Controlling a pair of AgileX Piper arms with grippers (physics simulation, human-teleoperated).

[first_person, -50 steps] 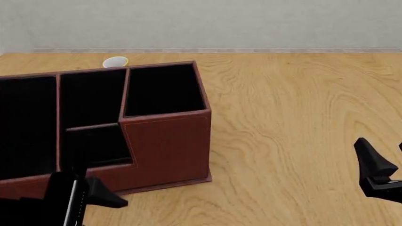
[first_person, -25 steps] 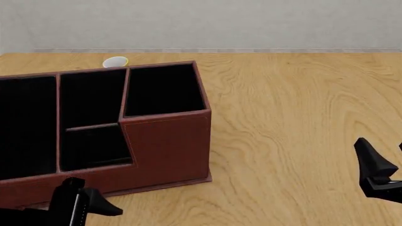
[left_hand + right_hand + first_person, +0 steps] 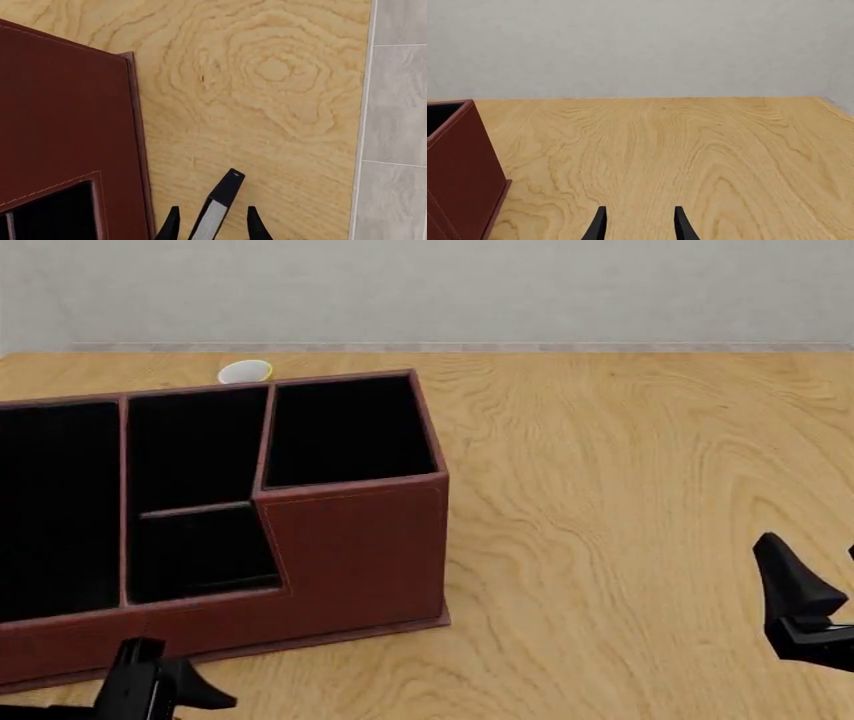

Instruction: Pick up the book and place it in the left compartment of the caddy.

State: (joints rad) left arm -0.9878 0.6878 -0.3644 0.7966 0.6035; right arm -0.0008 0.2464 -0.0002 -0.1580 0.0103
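Observation:
The reddish-brown caddy (image 3: 354, 550) stands at the left of the table; its left compartment (image 3: 54, 510) is the long black bay at the frame's left edge. In front of the caddy's low wall, at the bottom of the front view, my left gripper (image 3: 154, 692) is open over the book (image 3: 134, 685). The left wrist view shows the thin black book (image 3: 223, 197) with white page edges sticking out, tilted, between the fingers of the left gripper (image 3: 213, 209), beside the caddy's outer wall (image 3: 67, 110). My right gripper (image 3: 817, 568) hangs open and empty at the far right (image 3: 639, 211).
A small white and yellow round object (image 3: 246, 371) lies behind the caddy. The table edge and grey floor (image 3: 397, 125) show close to the left gripper. Bare wood stretches between the caddy and the right gripper, and the caddy's corner (image 3: 457, 165) shows in the right wrist view.
My left gripper has moved down the front view, toward the table's near edge and slightly left. The right arm has not moved.

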